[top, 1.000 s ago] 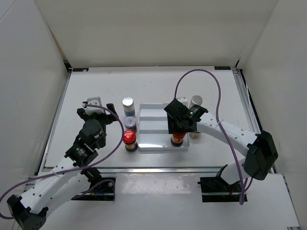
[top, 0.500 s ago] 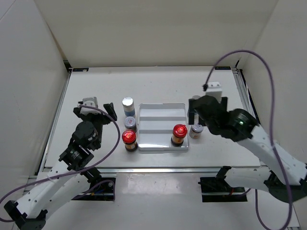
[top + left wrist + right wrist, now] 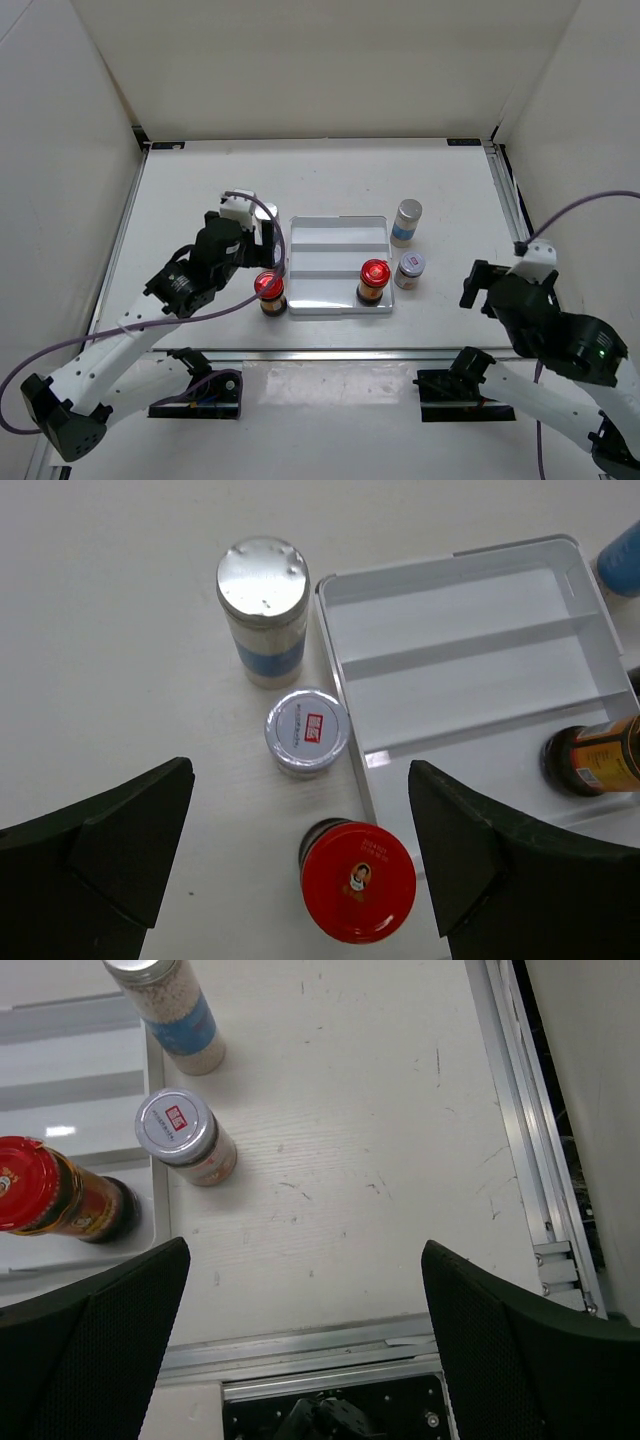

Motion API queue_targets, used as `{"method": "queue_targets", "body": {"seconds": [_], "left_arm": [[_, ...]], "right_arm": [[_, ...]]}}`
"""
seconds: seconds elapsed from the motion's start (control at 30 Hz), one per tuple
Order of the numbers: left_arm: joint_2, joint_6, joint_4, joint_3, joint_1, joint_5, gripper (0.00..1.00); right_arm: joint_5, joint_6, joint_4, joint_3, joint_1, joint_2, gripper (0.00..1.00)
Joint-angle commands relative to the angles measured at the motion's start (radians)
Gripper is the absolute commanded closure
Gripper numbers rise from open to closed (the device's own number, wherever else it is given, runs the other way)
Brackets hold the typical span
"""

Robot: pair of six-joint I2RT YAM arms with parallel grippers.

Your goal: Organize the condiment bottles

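- White tray (image 3: 338, 232) sits in the middle of the worktop (image 3: 200, 180). It has three long slots side by side.
- One jar with a red lid, the right red jar (image 3: 373, 280), stands up in the slot nearest the arms, at its right end. It has brown stuff inside.
- The other five jars stand on the worktop.
- The left red jar (image 3: 268, 290) is just beside the near left corner of the tray.
- Behind it is the left short jar (image 3: 307, 730), with a silver lid and a small red mark on top. It is just beside the left side of the tray.
- Farther back is the left tall jar (image 3: 263, 605), with a silver lid and a blue band. It is near the far left corner of the tray.
- These three jars make a row along the left side of the tray. From above, the left arm (image 3: 190, 285) hides the short one and the tall one.
- The right tall jar (image 3: 406, 222) stands to the right of the tray, near its far end, and does not touch it.
- The right short jar (image 3: 410, 268) is just beside the right side of the tray, close to the right red jar.
- The left fingers (image 3: 110, 860) hang over the left row. They are spread wide and hold nothing.
- The right fingers (image 3: 90, 1360) are spread wide too and hold nothing. They hang over the near right part of the worktop, well apart from the jars.
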Motion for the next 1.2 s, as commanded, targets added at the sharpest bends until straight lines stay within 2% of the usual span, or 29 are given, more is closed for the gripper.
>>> {"method": "queue_targets", "body": {"seconds": [0.0, 0.17, 0.4, 0.57, 0.67, 0.77, 0.83, 0.93, 1.03, 1.13, 1.17], "left_arm": [[-0.004, -0.137, -0.14, -0.003, -0.003, 0.051, 0.01], [-0.003, -0.216, -0.188, -0.003, -0.003, 0.117, 0.01], [0.053, -0.312, -0.231, -0.053, -0.003, 0.189, 0.01], [0.062, -0.375, -0.231, -0.108, -0.023, 0.222, 0.04], [0.073, -0.375, -0.231, -0.117, -0.032, 0.222, 0.04], [0.084, -0.366, -0.231, -0.117, -0.032, 0.222, 0.09], [0.105, -0.366, -0.231, -0.117, -0.032, 0.222, 0.14], [0.133, -0.357, -0.231, -0.108, -0.032, 0.231, 0.27], [0.144, -0.357, -0.231, -0.099, -0.041, 0.231, 0.35], [0.144, -0.357, -0.231, -0.074, -0.052, 0.219, 0.52], [0.144, -0.357, -0.231, -0.065, -0.052, 0.208, 0.62]], "right_arm": [[0.05, 0.047, 0.034, -0.023, 0.001, -0.09, 0.0], [0.032, 0.035, 0.043, -0.032, 0.001, -0.052, 0.0], [-0.005, 0.004, 0.063, -0.032, 0.001, 0.14, 0.0], [-0.005, 0.004, 0.063, -0.032, 0.001, 0.12, 0.0], [-0.014, -0.005, 0.072, -0.041, 0.001, 0.062, 0.0], [-0.014, -0.005, 0.072, -0.041, 0.001, 0.033, 0.0], [-0.014, -0.005, 0.072, -0.041, 0.001, 0.022, 0.0], [-0.014, -0.005, 0.081, -0.041, 0.001, 0.022, 0.0], [-0.014, -0.014, 0.082, -0.041, 0.001, 0.034, 0.0], [-0.014, -0.014, 0.082, -0.041, 0.001, 0.045, 0.0], [-0.014, -0.014, 0.082, -0.041, 0.001, 0.045, 0.0]]}}
